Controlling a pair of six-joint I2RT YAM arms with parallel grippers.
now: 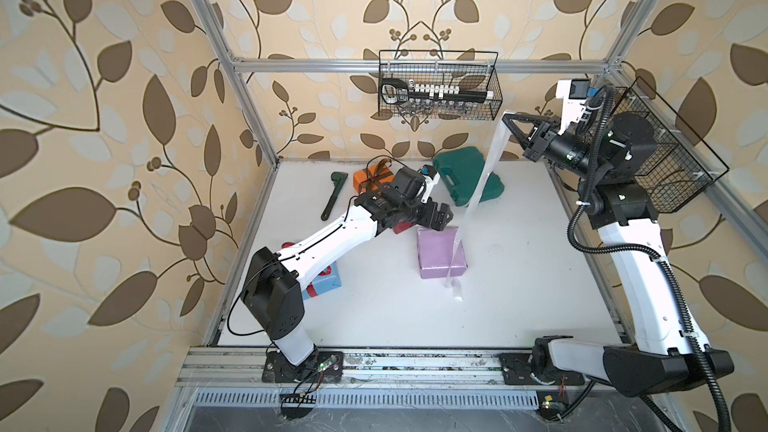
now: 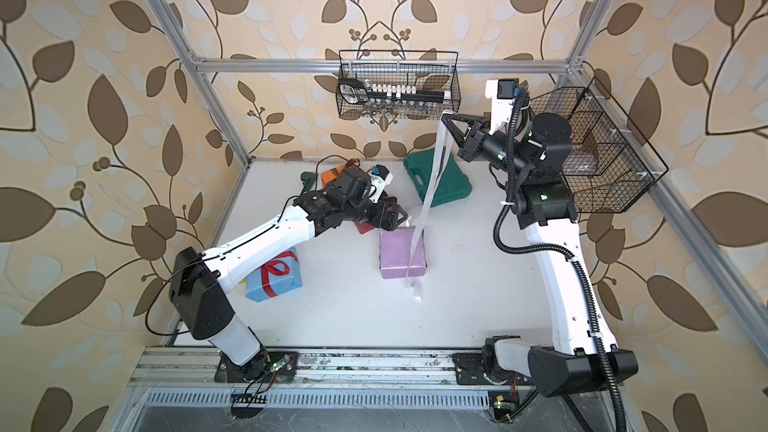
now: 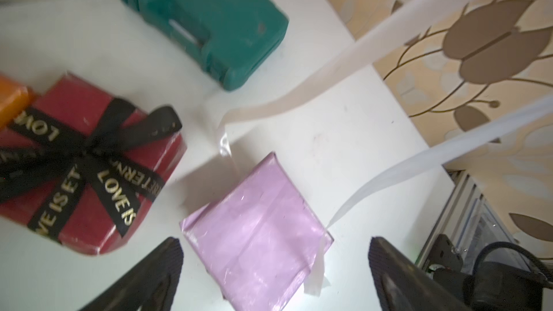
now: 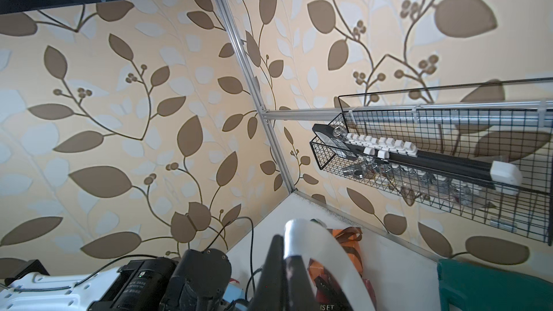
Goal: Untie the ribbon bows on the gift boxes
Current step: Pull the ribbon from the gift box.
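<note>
1. Pinching the white ribbon (image 1: 482, 176) in the right gripper (image 1: 505, 117), jaws pressed together on it, high over the far right of the table (image 1: 519, 284).
2. Hovering with the left gripper (image 1: 441, 218) spread wide and gripping nothing, well above the far edge of the lilac box (image 1: 436, 253).
3. Stretching the ribbon in two strands on a long slant, from the raised grip down and nearward to the box's right side, and trailing its loose ends past the near edge onto the table.
4. Leaving the lilac box mid-table, long axis running near to far, with open table to its right and on its near side.
5. Crowding the left: dark red box (image 3: 74, 94) with its black bow (image 3: 89, 148) tied, just left of the lilac box; orange box (image 1: 365, 178) with brown bow (image 1: 380, 168) farther back; light blue box (image 2: 274, 280) with red ribbon (image 2: 277, 270) at near left, partly under the left arm.
6. Crossing the ribbon in front of the green tool case (image 1: 457, 168) at the far side, with a wrench (image 1: 332, 197) lying far left.
</note>
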